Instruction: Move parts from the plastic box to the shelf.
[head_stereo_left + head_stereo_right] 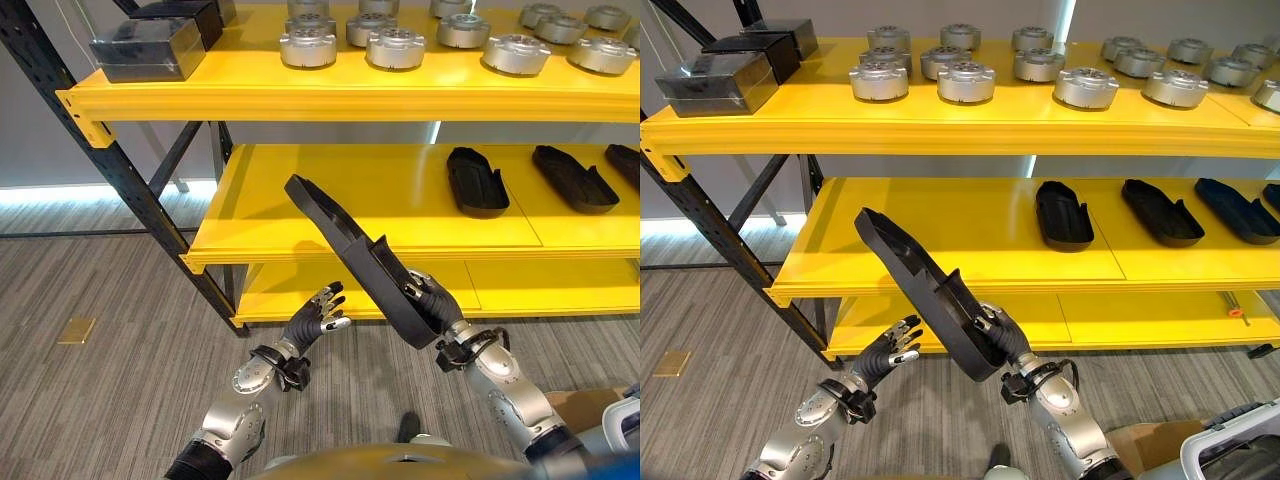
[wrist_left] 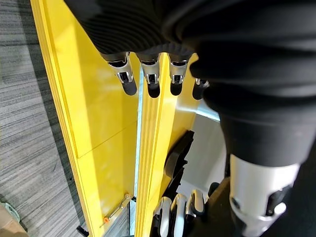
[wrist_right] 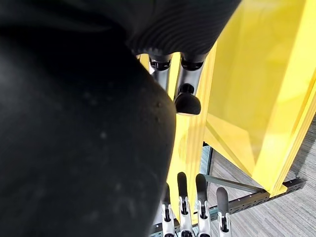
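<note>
A long black moulded part [image 1: 350, 255] is being held in the air in front of the yellow shelf rack [image 1: 300, 100], tilted, with its upper end reaching up towards the front edge of the middle shelf [image 1: 330, 215] and its lower end sitting in the right hand [image 1: 432, 300]. The right hand is gripping that lower end, fingers and thumb curling round it. The left hand [image 1: 318, 318] is hovering just beside the part's lower end, on the side away from the right hand, apart from it, with fingers relaxed and spread and nothing in them; in the left wrist view its fingers [image 2: 126, 79] are showing straight.

On the middle shelf, towards the rack's right end, four similar black moulded parts [image 1: 1063, 213] are lying in a row. On the top shelf, round silver metal parts [image 1: 308, 45] are standing in rows, and dark rectangular boxes [image 1: 148, 47] are sitting at the rack's left end. The rack is standing on grey carpet floor [image 1: 100, 380].
</note>
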Controlling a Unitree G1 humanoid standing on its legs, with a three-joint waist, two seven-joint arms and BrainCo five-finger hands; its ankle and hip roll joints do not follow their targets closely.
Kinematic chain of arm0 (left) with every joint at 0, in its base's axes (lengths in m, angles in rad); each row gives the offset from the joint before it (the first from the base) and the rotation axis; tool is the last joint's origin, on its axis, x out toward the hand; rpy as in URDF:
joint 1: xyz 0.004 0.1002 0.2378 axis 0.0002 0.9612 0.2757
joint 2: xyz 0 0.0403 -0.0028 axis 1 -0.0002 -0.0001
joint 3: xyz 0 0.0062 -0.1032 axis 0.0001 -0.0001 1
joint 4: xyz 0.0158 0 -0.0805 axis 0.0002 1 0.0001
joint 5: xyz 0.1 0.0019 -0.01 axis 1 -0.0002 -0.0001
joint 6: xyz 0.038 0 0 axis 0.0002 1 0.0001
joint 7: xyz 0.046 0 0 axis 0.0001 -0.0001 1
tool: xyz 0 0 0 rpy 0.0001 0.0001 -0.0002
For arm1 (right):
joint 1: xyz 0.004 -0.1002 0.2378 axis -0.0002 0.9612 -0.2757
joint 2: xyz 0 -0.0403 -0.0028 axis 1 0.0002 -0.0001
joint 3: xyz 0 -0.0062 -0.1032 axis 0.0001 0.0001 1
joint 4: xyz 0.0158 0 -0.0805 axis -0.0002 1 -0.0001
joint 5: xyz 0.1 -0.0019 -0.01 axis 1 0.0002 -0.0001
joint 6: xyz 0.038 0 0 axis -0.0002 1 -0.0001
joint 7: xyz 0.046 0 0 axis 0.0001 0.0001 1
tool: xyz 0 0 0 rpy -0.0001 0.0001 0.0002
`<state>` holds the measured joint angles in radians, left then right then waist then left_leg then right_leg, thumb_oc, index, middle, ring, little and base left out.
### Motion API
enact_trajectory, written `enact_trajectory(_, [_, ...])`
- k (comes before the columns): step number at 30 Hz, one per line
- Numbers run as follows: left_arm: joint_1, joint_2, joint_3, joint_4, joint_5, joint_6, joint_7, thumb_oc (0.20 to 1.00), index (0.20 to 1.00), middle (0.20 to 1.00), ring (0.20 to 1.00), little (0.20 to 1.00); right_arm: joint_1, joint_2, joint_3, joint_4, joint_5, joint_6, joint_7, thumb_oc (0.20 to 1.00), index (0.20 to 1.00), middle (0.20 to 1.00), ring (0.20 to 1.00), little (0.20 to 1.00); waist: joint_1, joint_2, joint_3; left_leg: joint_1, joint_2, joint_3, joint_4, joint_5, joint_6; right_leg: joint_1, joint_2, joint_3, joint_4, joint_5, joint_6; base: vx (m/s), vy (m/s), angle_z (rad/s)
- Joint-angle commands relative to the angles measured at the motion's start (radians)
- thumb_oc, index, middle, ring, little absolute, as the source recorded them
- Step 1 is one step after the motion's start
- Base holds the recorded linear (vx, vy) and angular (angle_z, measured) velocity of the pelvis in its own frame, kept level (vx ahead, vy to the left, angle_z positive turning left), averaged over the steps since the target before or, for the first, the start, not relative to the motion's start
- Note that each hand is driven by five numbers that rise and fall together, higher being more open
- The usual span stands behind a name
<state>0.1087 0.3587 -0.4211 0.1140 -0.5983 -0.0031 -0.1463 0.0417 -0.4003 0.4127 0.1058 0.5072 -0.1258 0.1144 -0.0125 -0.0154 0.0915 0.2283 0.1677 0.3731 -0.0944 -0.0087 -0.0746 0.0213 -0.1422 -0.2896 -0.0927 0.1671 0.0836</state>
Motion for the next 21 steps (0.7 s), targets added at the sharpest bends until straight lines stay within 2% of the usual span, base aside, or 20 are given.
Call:
enact_trajectory(1, [-0.012,-0.008,0.017,-0.003,0.024,-0.032,-0.003,1.000,1.000,1.000,1.000,1.000,-0.120,0.048,-0.033,-0.006,0.051,-0.061,-0.012,0.200,0.200,0.200,0.200,0.200,-0.010,-0.012,0.029,-0.037,-0.063,-0.042,0.007,0.007,0.038,0.155,0.020,-0.031,0.005,-0.126,0.029,0.04,0.045,0.00])
enact_trajectory(10, [-0.010,-0.010,0.003,0.016,0.041,-0.047,-0.006,1.000,1.000,1.000,1.000,1.000,-0.167,0.041,-0.050,0.026,0.043,-0.062,-0.041,0.200,0.200,0.200,0.200,0.200,-0.002,-0.013,0.030,-0.031,-0.079,-0.045,0.007,-0.001,0.053,0.164,0.017,-0.020,0.013,-0.128,0.030,0.03,0.094,0.00])
enact_trajectory(12, [-0.011,-0.007,-0.003,0.029,0.062,-0.059,-0.004,1.000,1.000,1.000,1.000,1.000,-0.180,0.037,-0.069,0.025,0.035,-0.054,-0.053,0.200,0.200,0.200,0.200,0.200,-0.002,-0.012,0.032,-0.032,-0.093,-0.049,0.007,-0.008,0.069,0.155,0.010,-0.010,0.049,-0.142,0.034,0.01,0.253,0.00])
enact_trajectory(17, [-0.038,0.001,-0.014,0.062,0.085,-0.079,-0.016,1.000,1.000,1.000,1.000,1.000,-0.196,0.031,-0.092,0.023,0.043,-0.060,-0.082,0.200,0.200,0.200,0.200,0.200,-0.003,-0.007,0.052,-0.046,-0.125,-0.061,0.007,-0.012,0.109,0.099,0.005,-0.005,0.195,-0.184,0.036,-0.03,0.221,0.01])
enact_trajectory(19, [-0.052,0.000,-0.016,0.074,0.092,-0.084,-0.013,1.000,1.000,1.000,1.000,1.000,-0.205,0.038,-0.099,0.034,0.042,-0.070,-0.082,0.200,0.200,0.200,0.200,0.200,-0.004,-0.006,0.072,-0.044,-0.137,-0.058,0.007,-0.017,0.129,0.031,-0.020,-0.018,0.325,-0.151,0.061,-0.05,0.234,-0.01])
enact_trajectory(21, [-0.058,0.001,-0.017,0.074,0.093,-0.083,-0.006,1.000,1.000,1.000,1.000,1.000,-0.212,0.049,-0.101,0.050,0.044,-0.081,-0.076,0.200,0.200,0.200,0.200,0.200,0.000,-0.001,0.093,-0.027,-0.144,-0.051,0.007,-0.037,0.135,-0.022,-0.058,-0.047,0.465,-0.135,0.088,0.03,0.193,-0.20])
